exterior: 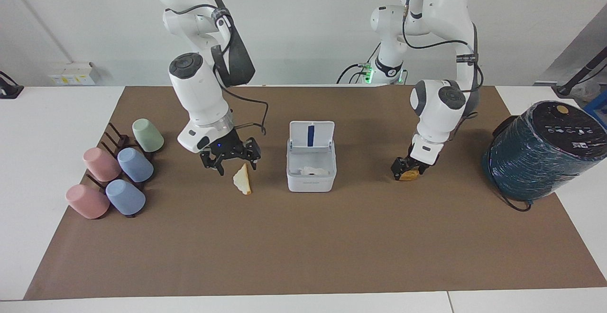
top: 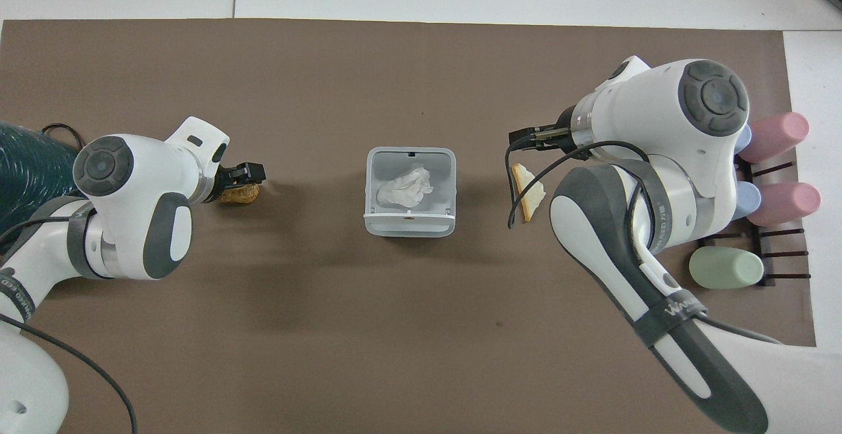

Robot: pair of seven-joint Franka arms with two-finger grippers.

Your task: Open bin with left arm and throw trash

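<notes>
The white bin stands mid-mat with its lid raised, blue strip showing. A crumpled tissue lies inside the bin, seen from above as a white wad. The pale yellow slice lies on the mat beside the bin, toward the right arm's end. My right gripper hangs open high above the mat near the slice, holding nothing. My left gripper is down at the golden-brown lump, open with its fingers on either side of it. From above, the left gripper partly covers the lump.
A dark rack of pastel cups lies at the right arm's end of the brown mat. A big teal wrapped cylinder sits at the left arm's end, close to the left arm's elbow.
</notes>
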